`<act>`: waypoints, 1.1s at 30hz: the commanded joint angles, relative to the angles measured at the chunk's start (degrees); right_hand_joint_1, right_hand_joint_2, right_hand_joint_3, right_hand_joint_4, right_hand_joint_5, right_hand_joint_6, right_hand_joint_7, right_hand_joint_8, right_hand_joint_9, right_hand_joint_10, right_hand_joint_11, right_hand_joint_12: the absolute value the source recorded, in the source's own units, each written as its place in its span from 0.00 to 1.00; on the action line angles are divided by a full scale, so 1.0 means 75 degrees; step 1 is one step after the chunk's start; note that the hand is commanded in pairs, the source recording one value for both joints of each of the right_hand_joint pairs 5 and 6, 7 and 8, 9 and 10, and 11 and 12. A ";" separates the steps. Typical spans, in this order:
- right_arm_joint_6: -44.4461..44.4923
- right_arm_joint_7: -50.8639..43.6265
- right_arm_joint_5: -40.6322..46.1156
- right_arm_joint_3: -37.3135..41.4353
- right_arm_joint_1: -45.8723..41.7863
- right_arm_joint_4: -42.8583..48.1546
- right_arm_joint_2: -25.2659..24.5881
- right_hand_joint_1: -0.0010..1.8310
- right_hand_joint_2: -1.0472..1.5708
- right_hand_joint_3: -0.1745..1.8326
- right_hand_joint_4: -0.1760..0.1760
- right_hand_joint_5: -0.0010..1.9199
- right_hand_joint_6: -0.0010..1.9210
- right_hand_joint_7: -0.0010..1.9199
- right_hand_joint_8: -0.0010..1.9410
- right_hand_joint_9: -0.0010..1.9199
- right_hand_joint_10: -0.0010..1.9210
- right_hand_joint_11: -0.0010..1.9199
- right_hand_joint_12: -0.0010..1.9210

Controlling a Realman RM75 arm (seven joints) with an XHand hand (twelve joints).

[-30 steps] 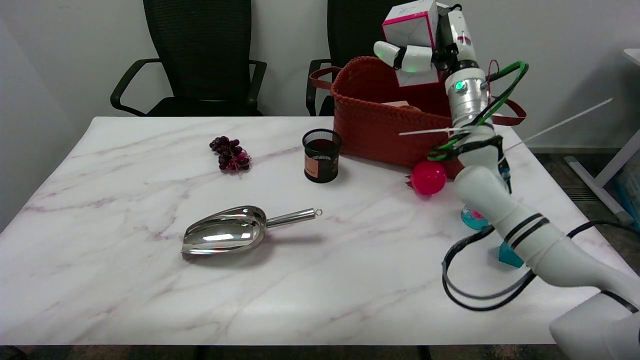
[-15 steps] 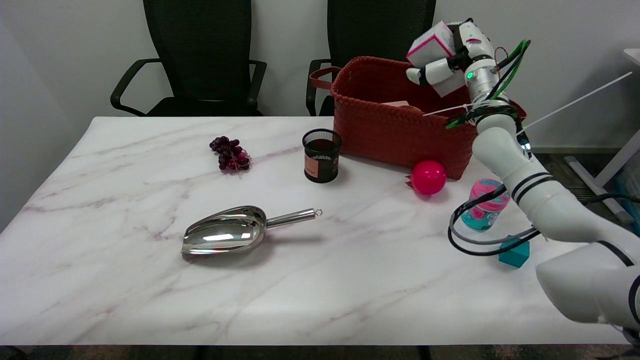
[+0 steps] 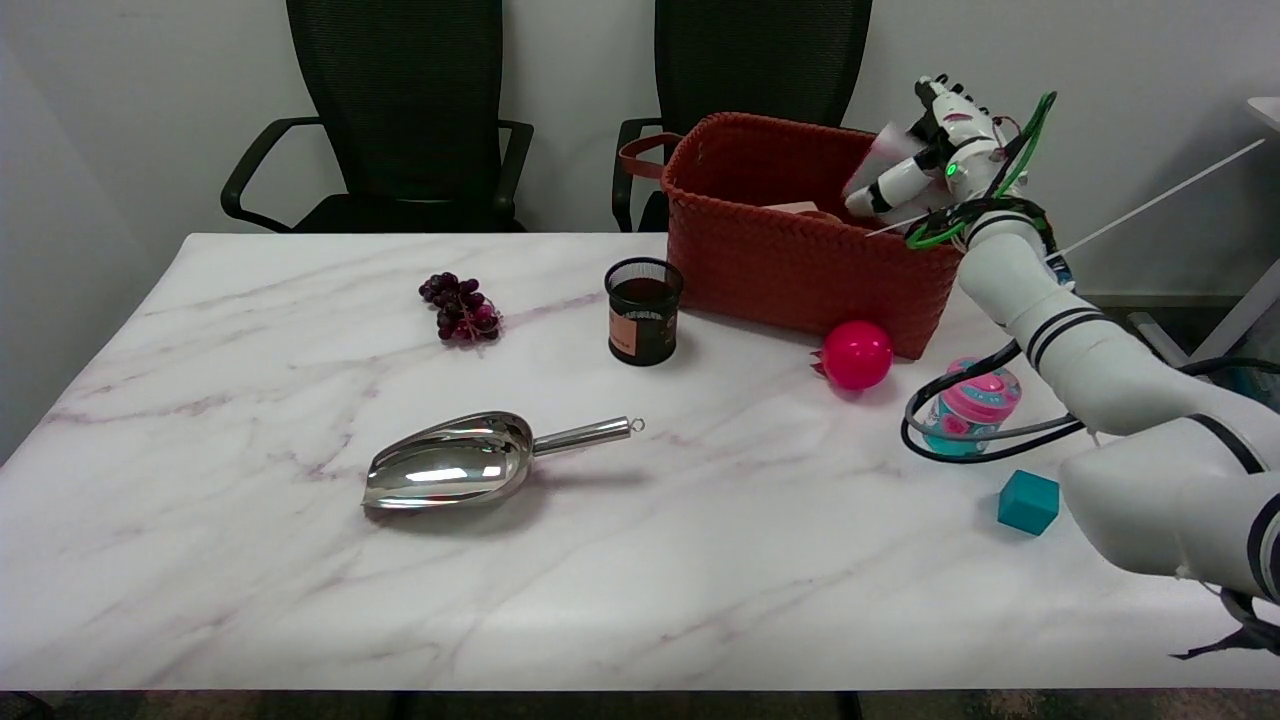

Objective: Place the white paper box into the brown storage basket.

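An office or meeting room set up as a robot test space. Two black mesh office chairs (image 3: 405, 110) with armrests stand against a plain pale wall, behind a white marble-patterned table (image 3: 250, 560). Part of another white desk's leg (image 3: 1215, 340) shows at the far right, over dark carpeted floor. A white robot arm (image 3: 1090, 350) with loose cables reaches over the table.

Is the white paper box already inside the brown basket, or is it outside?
Partly inside. The white paper box dips, tilted, below the brown basket's far right rim, against the right hand. The fingers are opening to let it go.
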 commanded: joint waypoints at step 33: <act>0.4974 -0.4780 0.0297 0.0398 -0.7320 0.9677 0.1118 0.71 0.45 0.56 0.50 0.02 0.02 0.13 0.13 0.14 0.14 0.12 0.12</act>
